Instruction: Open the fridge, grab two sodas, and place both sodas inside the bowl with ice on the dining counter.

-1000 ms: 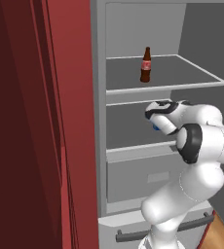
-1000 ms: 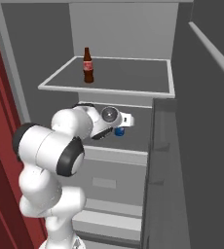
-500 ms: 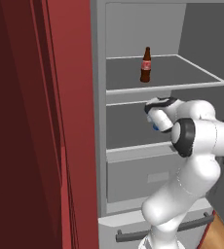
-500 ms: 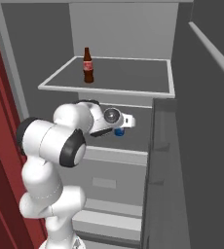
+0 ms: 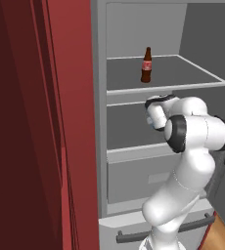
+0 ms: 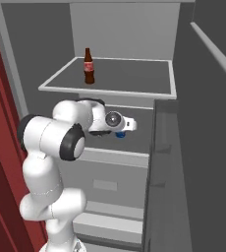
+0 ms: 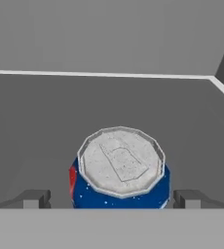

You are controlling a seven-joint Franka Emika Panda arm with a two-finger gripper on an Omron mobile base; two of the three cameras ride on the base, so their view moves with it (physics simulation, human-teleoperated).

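Gripper [image 7: 112, 202] wide open astride a blue can, nothing grasped.
Since the previous frame I see the forearm swung up; the dark brown glass soda bottle [image 5: 146, 65] stays upright, neck up, on the grey fridge's [image 5: 134, 29] upper shelf.

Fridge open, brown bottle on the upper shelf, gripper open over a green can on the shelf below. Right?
Not quite: the can is blue with a silver top and a red patch, not green, as the hand view shows. The fridge is open, the bottle stands on the upper shelf, the gripper is open.
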